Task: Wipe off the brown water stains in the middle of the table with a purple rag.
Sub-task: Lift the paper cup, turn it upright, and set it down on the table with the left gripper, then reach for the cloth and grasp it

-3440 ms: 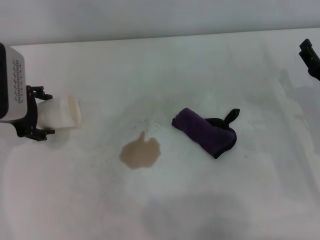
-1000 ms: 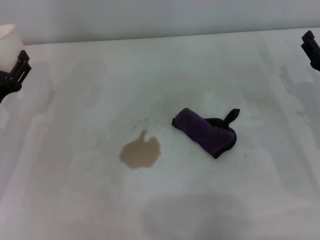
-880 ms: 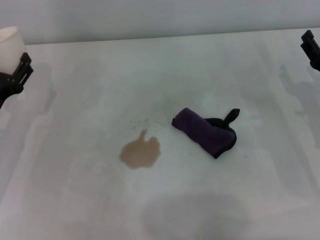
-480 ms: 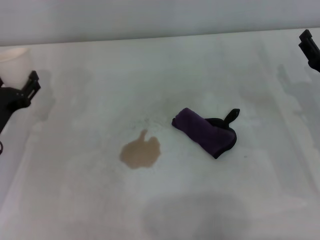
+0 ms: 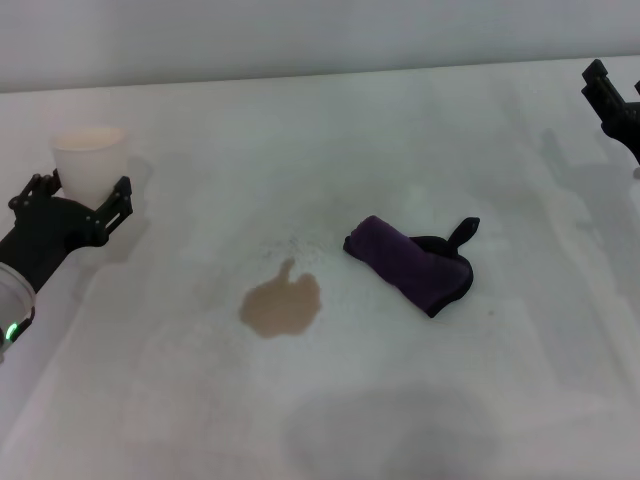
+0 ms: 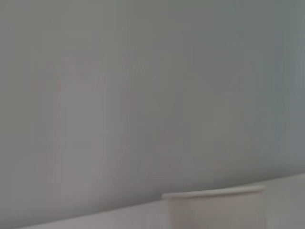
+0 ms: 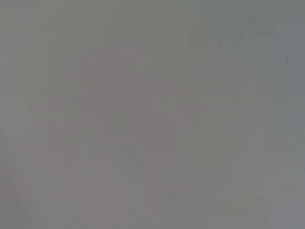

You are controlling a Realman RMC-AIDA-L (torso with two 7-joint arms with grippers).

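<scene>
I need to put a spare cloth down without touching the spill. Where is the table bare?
Bare stretches of the table: the far band behind the purple rag, between the cup in the left gripper and the right gripper, and the near edge. Crowded: the middle, where the brown water stains lie close beside the rag.

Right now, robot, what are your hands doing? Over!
Left gripper around the cup, far left of table. Right gripper idle, far right edge. Purple rag untouched beside brown stain. Nothing in the way.
</scene>
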